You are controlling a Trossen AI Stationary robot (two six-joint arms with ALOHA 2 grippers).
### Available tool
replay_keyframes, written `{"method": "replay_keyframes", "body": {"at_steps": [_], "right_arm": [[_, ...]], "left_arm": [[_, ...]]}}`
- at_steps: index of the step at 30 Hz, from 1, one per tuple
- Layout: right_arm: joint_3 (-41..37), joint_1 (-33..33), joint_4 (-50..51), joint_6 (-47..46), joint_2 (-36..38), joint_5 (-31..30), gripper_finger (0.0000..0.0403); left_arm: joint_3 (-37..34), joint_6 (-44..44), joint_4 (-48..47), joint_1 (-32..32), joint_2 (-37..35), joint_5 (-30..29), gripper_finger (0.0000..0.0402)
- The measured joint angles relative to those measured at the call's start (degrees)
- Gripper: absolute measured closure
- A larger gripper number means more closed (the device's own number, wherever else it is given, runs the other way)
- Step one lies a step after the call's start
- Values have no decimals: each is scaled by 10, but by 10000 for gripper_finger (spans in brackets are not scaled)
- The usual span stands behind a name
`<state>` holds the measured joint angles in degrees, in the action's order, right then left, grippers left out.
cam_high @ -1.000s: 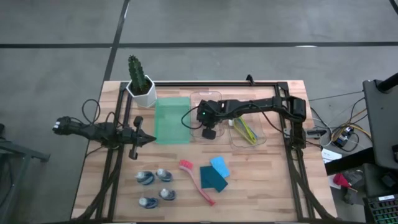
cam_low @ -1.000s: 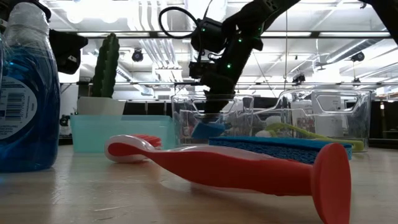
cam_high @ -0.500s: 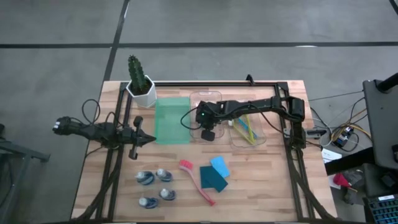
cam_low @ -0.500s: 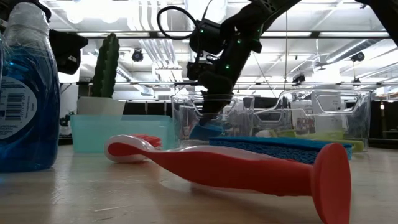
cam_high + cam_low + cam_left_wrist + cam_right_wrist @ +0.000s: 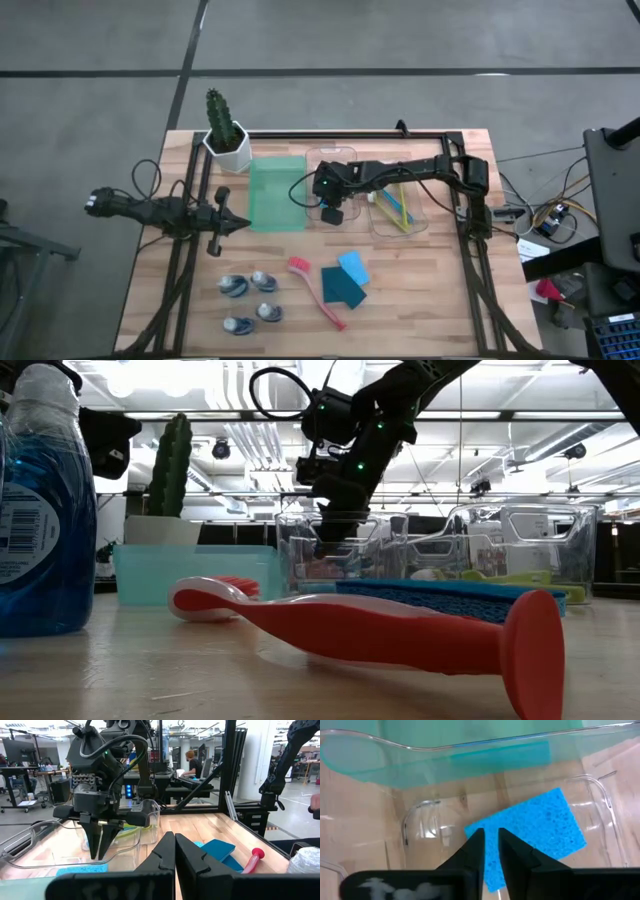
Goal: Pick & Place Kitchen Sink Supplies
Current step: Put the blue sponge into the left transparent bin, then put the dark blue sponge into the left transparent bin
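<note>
Nearest to us in the low view, a pink long-handled brush (image 5: 380,635) lies across the lower middle of the frame, with a blue dish-soap bottle (image 5: 40,510) filling the left edge. In the high view, the brush (image 5: 317,293) sits in the lower centre of the table (image 5: 420,300), beside a light-blue sponge and two dark-teal pads, and four little blue-white bottles (image 5: 250,300) cluster at lower left.

Farther back, we see the right gripper (image 5: 332,212) just above the frame's centre, over the near clear tray (image 5: 335,155). Its fingers (image 5: 475,845) stand slightly parted, with a narrow gap between them, and they hold nothing; a blue sponge (image 5: 530,835) lies flat on the tray floor directly beneath the tips. In the left wrist view, the same gripper (image 5: 102,840) hangs over that tray with its fingers pointing down.

To the right, a second clear tray (image 5: 418,215) holds the yellow-green and blue brushes (image 5: 395,208). To the left lies the green tray (image 5: 276,193), and beyond it, at upper left, the potted cactus (image 5: 226,135).

The left gripper (image 5: 228,224) waits at the table's left side with its fingers (image 5: 167,852) pressed together, empty.
</note>
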<state>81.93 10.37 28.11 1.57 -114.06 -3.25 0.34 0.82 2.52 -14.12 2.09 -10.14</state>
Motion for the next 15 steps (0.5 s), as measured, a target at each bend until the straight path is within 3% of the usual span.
{"method": "replay_keyframes", "body": {"at_steps": [7,15], "right_arm": [[-1,0,6,-13,21,-6,311],[0,-17,33,-32,83,0,321]], "left_arm": [[0,0,0,0,0,0,399],[0,0,0,0,0,0,399]]}}
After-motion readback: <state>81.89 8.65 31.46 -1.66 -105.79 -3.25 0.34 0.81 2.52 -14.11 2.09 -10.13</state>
